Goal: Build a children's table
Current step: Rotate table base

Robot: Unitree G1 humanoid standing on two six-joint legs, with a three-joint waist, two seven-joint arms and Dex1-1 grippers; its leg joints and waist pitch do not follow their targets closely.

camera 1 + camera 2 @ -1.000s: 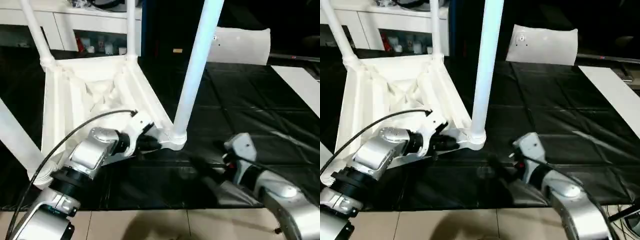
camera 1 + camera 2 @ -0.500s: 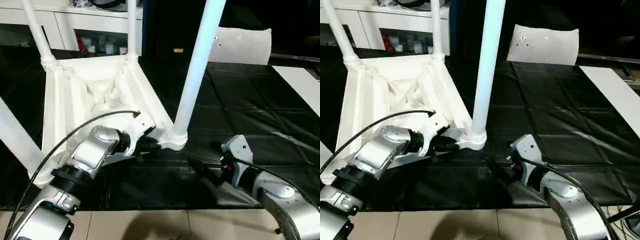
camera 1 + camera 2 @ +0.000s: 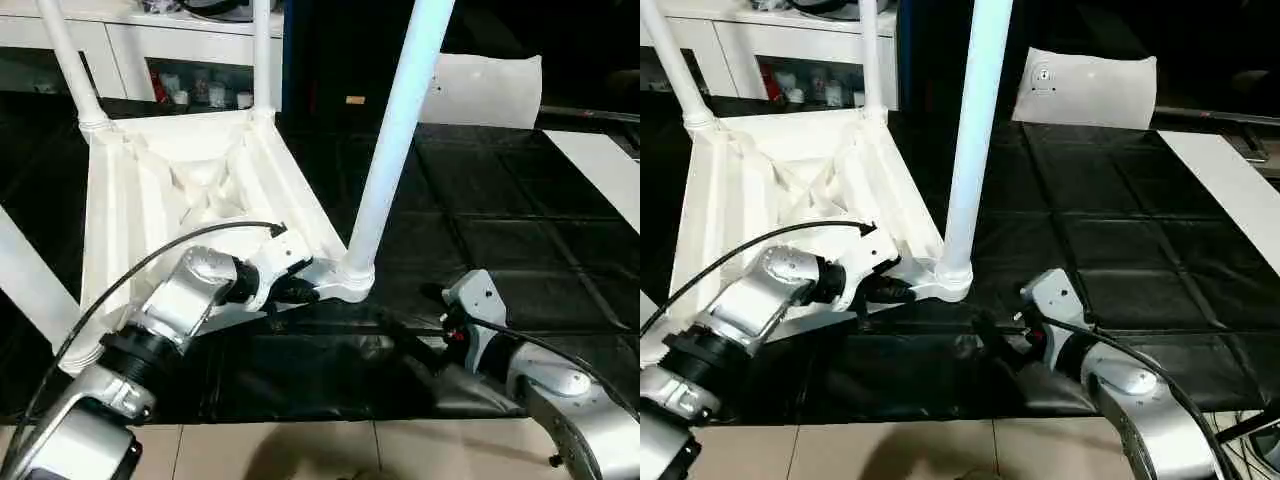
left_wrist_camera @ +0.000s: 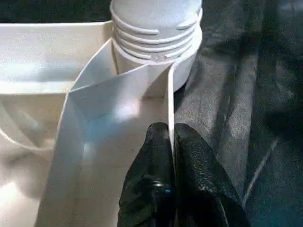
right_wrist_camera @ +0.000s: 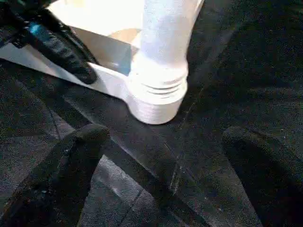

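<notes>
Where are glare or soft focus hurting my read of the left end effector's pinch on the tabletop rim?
Left wrist view: the left end effector pinches the tabletop rim sharply, though the ribs beside it bleach out. Right wrist view: the right end effector's fingers are soft, dark blurs. Left eye view: the near leg is bright, black mat sheen mild.

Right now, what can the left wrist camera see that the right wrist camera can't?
Left wrist view alone: the ribbed inside of the upturned tabletop, behind the thin side wall.

Right wrist view alone: the right pincer wide open over the black mat, and the leg rising from the socket.

Both share the left pincer shut on the thin side wall, the round corner socket and the mat.
</notes>
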